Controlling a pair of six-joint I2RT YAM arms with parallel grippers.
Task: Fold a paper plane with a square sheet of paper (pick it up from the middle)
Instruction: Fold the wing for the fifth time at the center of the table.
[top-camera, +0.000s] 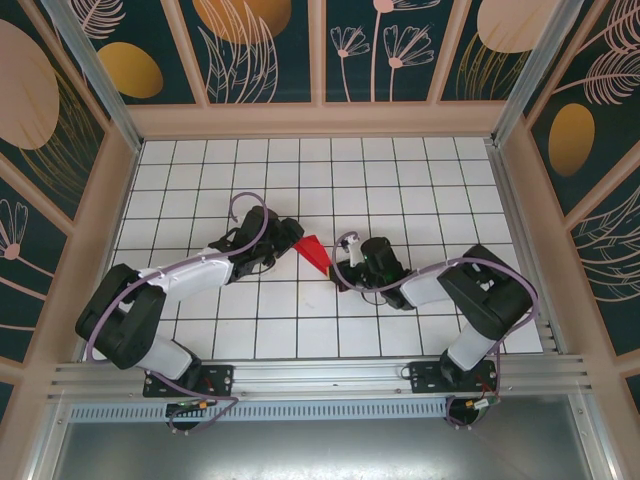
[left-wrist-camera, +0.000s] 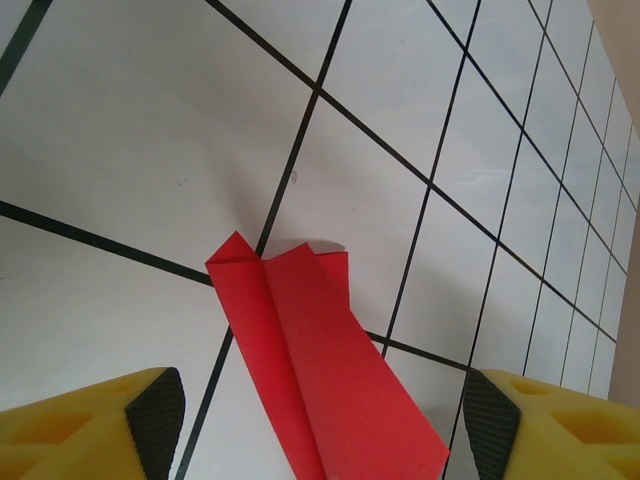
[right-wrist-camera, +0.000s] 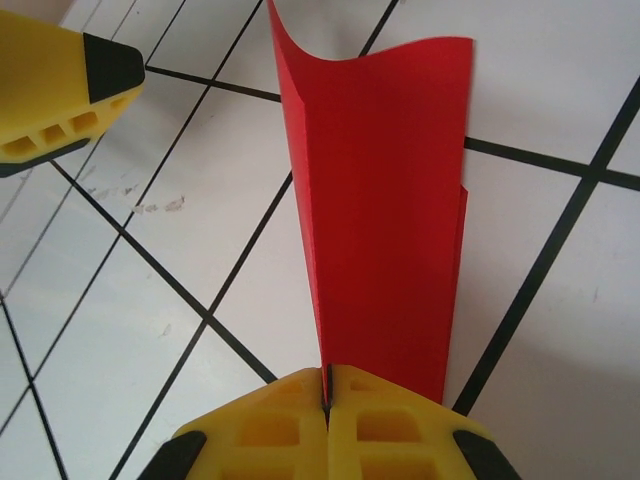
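Observation:
The square sheet of paper is bright red and folded into a narrow layered shape with a centre ridge, like a paper plane. It hangs just above the tiled table between the two arms. My right gripper is shut on its narrow end, pinching the ridge, and the paper widens away from the jaws. My left gripper is open at the wide end. The red paper lies between its black-padded fingers, clear of both. In the top view the left gripper and right gripper flank the paper.
The white gridded table is walled by wooden panels on three sides. One yellow finger of the left gripper shows at the top left of the right wrist view.

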